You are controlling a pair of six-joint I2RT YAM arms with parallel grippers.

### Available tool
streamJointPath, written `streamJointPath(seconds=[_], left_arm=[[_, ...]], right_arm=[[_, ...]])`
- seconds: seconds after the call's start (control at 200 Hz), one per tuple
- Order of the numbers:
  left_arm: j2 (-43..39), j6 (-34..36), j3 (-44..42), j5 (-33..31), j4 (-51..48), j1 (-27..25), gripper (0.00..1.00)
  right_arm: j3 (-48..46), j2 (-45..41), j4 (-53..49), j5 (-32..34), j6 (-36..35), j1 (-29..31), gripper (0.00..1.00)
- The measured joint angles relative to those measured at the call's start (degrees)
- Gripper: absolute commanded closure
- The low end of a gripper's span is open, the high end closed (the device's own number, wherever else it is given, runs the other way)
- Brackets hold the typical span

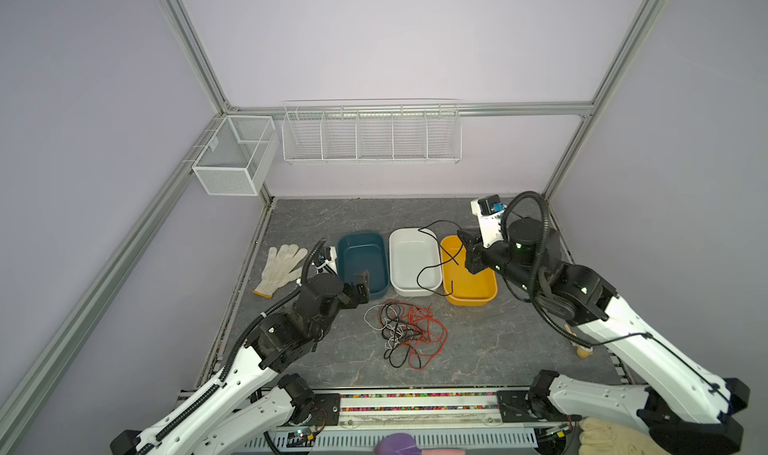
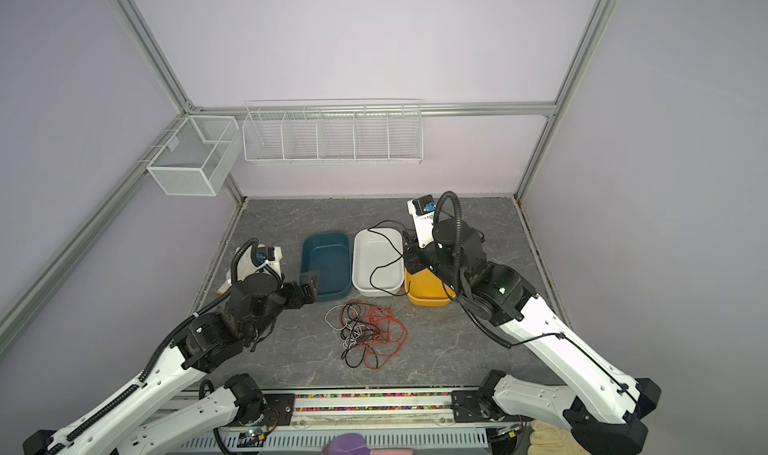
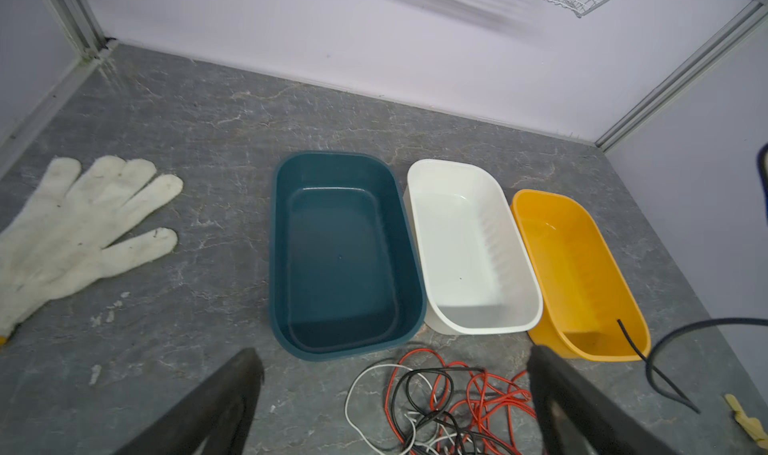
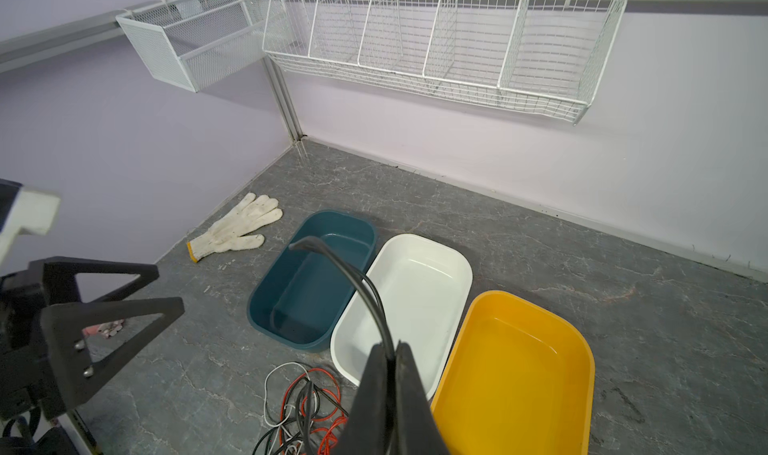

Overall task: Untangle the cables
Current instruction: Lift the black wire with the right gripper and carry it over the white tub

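3 bins, teal bin (image 1: 360, 239), white bin (image 1: 411, 233) and yellow bin (image 1: 473, 300), stand side by side on the grey table (image 1: 498, 340), their long sides running from the near edge toward the back wall. The right gripper (image 4: 390, 345), clamped tight on 1 black cable (image 4: 360, 283), hangs over the yellow bin's far end. That cable arcs left over the white bin and loops back toward the near edge, and its loose end points down into the yellow bin. Remaining cables (image 1: 409, 332), red, black and white, lie knotted in a heap on the table just in front of the white bin, with loops trailing toward the near edge. The left gripper (image 3: 395, 351), jaws spread wide and holding nothing, hovers over the teal bin's near end. 1 white glove (image 1: 280, 266) lies left of the bins.
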Motion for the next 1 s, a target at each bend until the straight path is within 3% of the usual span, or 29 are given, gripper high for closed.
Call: streamJointPath(seconds=[0.17, 0.31, 0.55, 1.0], left_arm=[[2.4, 11.1, 0.1, -3.9, 2.9, 0.0, 0.01], [2.8, 15.7, -1.9, -8.6, 9.3, 0.2, 0.01], [-0.2, 18.3, -12.6, -12.2, 16.1, 1.9, 0.01], [-3.1, 20.8, -13.6, -17.5, 21.4, 2.0, 0.01]], right_arm=[[1.9, 5.9, 0.5, -3.8, 0.7, -3.1, 0.93], [3.2, 10.6, 2.6, -5.6, 1.7, -4.3, 0.93], [4.6, 19.1, 6.9, -8.0, 3.7, -6.8, 0.93], [1.6, 31.1, 14.2, -9.5, 7.6, -9.9, 0.93]])
